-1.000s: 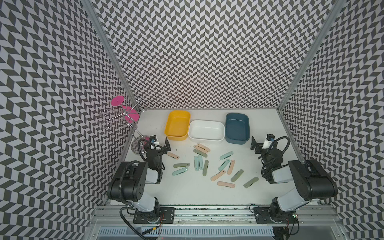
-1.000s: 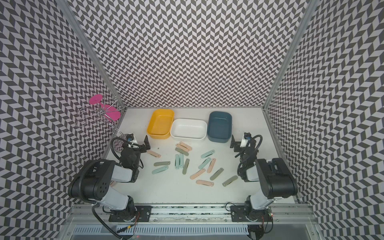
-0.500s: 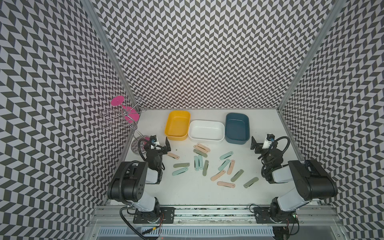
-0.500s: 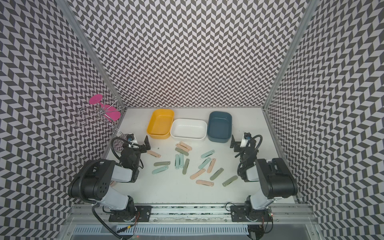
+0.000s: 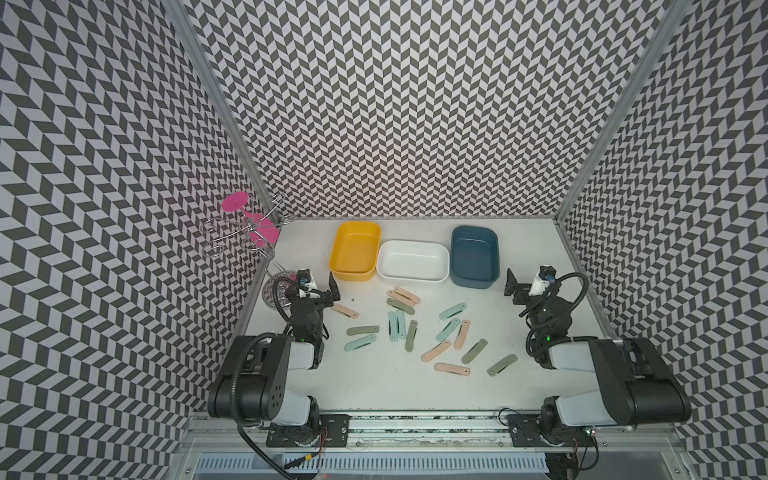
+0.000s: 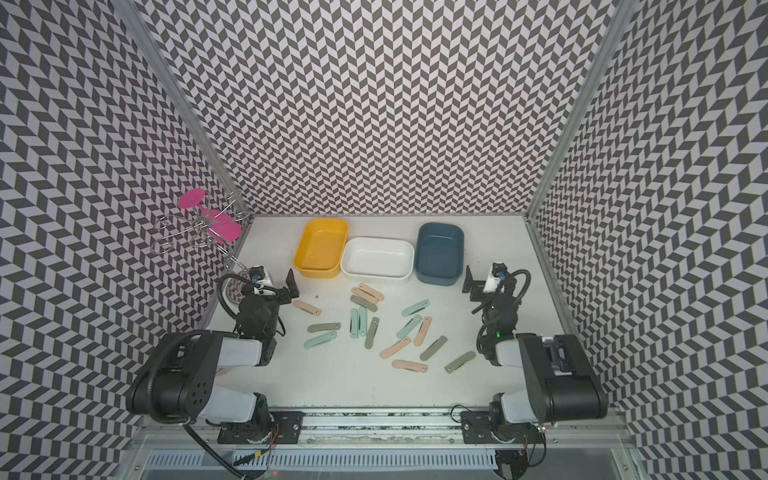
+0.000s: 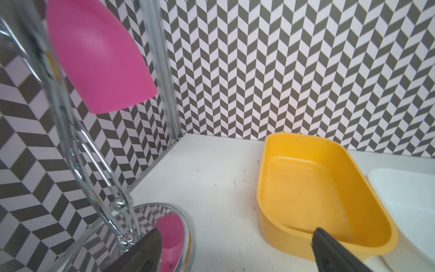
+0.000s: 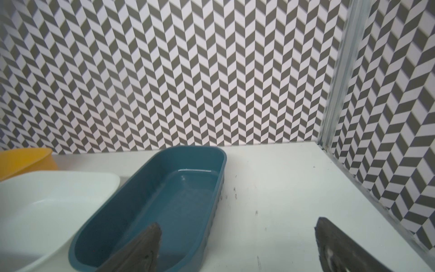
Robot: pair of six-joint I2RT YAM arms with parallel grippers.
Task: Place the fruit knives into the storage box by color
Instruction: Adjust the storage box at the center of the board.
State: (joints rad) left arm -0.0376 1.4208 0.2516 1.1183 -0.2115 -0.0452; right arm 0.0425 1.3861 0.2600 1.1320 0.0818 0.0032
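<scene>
Both top views take in the whole bench (image 5: 374, 395). Approx fifteen fruit knives (image 5: 436, 350) lie flat across its middle, btw the two arms and just in front of three boxes. Peach, mint and grey-green are mixed, and a few overlap at the far end. Neither wrist view catches a knife.

The L wrist view gives a close look at the yellow box (image 7: 306, 188), bare inside, and a corner of the white box (image 7: 412, 200). It also shows the wire rack (image 7: 77, 150) w/ a pink cup (image 7: 98, 58) hung on it, its chrome foot at the bench's L edge. The R wrist view gives the blue box (image 8: 164, 200), bare inside too, w/ the white box just beside it and a bit of yellow behind.

L gripper (image 7: 235, 235): jaws spread wide, nothing btw them. One tip is by the rack foot, the other at the yellow box's near wall. In a top view a peach knife (image 5: 345, 310) lies near it, not touching.

R gripper (image 8: 237, 226): spread just as wide, holding nothing. One tip is in front of the blue box's near end, the other over bare bench.

The boxes sit in a row at the back, close side by side: yellow L, white ctr, blue R. The bench is white w/ small dark scuffs. The walls (image 5: 415, 104) are black-and-white chevron on three sides, w/ metal posts at the corners.
</scene>
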